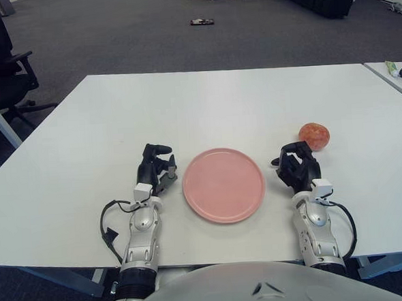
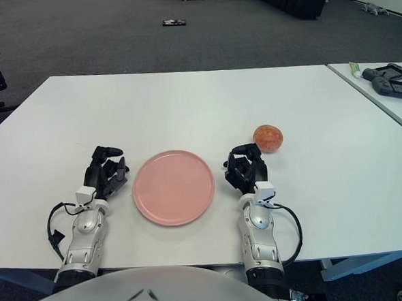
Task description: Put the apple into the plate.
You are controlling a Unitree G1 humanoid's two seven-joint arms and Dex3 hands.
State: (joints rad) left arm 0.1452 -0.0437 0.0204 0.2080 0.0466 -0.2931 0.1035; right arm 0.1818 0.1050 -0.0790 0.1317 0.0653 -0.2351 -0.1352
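A pink plate (image 1: pixel 223 184) lay flat on the white desk (image 1: pixel 205 102), near the desk's front edge, and nothing lay in it. The apple (image 1: pixel 314 136), red with a paler yellowish patch, sat on the desk to the right of the plate and a little farther back, well clear of the plate's rim.

The right hand (image 1: pixel 297 166) rested on the desk between the plate and the apple, just beside the plate's right rim. Its dark fingers (image 2: pixel 241 163) were curled loosely inward and gripped nothing; the apple stood just beyond them, near but not touching. The left hand (image 1: pixel 155 170) rested on the desk just beside the plate's left rim, its fingers likewise bent and holding nothing. A black cable (image 1: pixel 109 228) looped out from the left forearm, on the side away from the plate, and a similar loop hung by the right forearm.

Far to the right of the plate stood a second desk (image 2: pixel 382 98), carrying a green and white tube (image 2: pixel 353 67) and a dark handheld device (image 2: pixel 388 80); any lettering on them was too small to read. Far behind and left of the plate, a black office chair (image 1: pixel 1 60) stood on the grey carpet (image 1: pixel 112 33). No brand or label could be read on the hands, plate or apple.
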